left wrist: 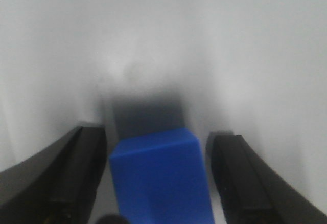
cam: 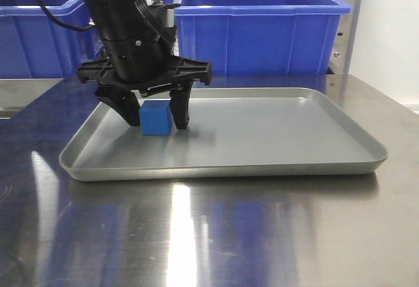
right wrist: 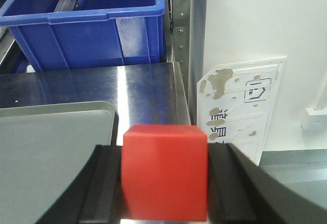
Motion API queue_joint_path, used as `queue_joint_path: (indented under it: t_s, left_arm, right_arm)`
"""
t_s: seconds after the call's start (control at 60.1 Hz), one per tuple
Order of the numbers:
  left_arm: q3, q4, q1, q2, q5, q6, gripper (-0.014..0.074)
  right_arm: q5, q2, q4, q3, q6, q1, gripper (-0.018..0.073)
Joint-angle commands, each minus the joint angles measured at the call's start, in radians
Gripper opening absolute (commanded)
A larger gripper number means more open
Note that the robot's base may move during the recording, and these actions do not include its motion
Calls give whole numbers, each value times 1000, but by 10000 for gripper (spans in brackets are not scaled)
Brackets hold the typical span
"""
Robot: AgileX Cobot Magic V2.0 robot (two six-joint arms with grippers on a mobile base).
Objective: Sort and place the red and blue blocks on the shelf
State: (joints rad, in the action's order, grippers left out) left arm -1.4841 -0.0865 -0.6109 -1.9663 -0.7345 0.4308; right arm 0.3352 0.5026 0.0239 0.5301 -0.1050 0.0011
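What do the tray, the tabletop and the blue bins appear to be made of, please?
Tray: probably metal, matte grey, with soft dull reflections. Tabletop: likely stainless steel, brushed, with streaky bright glare. Blue bins: apparently moulded plastic, from the uniform colour and thick rim.

a black robot claw [cam: 158, 122] reaches down into a shallow grey metal tray [cam: 262, 169], with a small bright blue cube [cam: 156, 118] sitting on the tray floor between its two fingers. each finger stands close at one side of the cube; from here i can't tell whether they press it. the tray lies flat on a shiny steel tabletop [cam: 262, 234]. behind it stand two large blue plastic bins [cam: 262, 31], and a perforated steel upright [cam: 344, 25] rises at the far right.
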Motion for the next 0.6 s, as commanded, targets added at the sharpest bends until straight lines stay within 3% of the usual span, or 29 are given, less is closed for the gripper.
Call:
queue_joint_path:
  t_s: [0.0, 0.1, 0.333, 0.582]
  left_arm:
    - [-33, -3, -8, 50, 13, 13, 223]
    - [-33, -6, -8, 50, -2, 13, 64]
    - [-33, -70, -6, 98, 1, 13, 82]
    - [-33, -42, 13, 119, 10, 13, 82]
  right_arm:
    - [-93, 1, -10, 26, 2, -7, 59]
    - [-93, 1, -10, 26, 2, -7, 59]
    - [-93, 1, -10, 26, 2, -7, 59]
    - [-93, 1, -10, 26, 2, -7, 59]
